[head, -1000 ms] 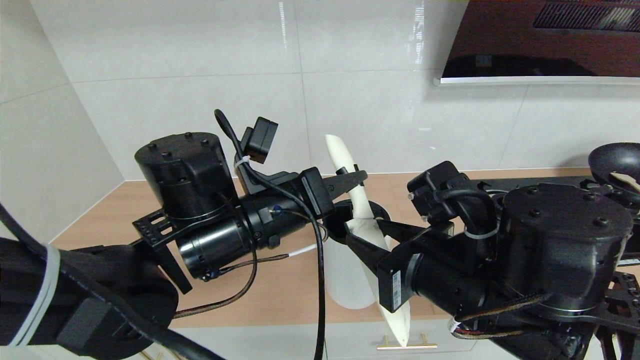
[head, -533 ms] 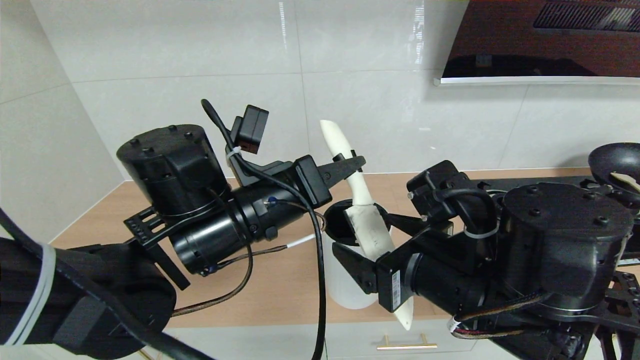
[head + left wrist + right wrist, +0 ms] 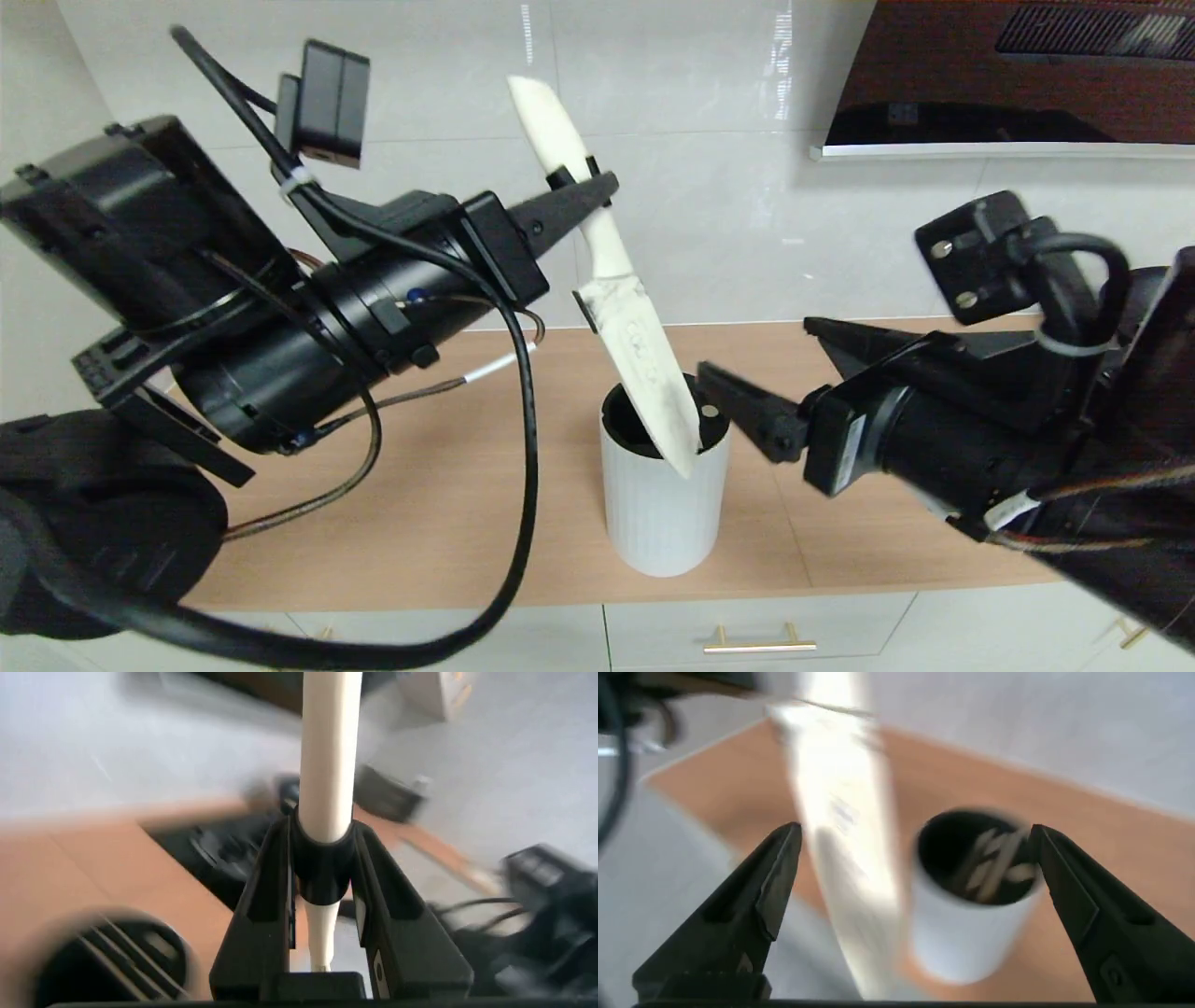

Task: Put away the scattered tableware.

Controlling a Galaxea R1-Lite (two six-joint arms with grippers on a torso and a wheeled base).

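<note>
Partly, the left claw (image 3: 585, 189) covers the knife (image 3: 640, 359) handle.

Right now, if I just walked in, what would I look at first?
Probably the white knife: the left hand grips it by the handle high in the air, blade slanting down toward the white utensil holder but not yet inside it. The holder stands on the wooden counter. The right hand is moving away, wide open, from the holder, holding nothing.
</note>
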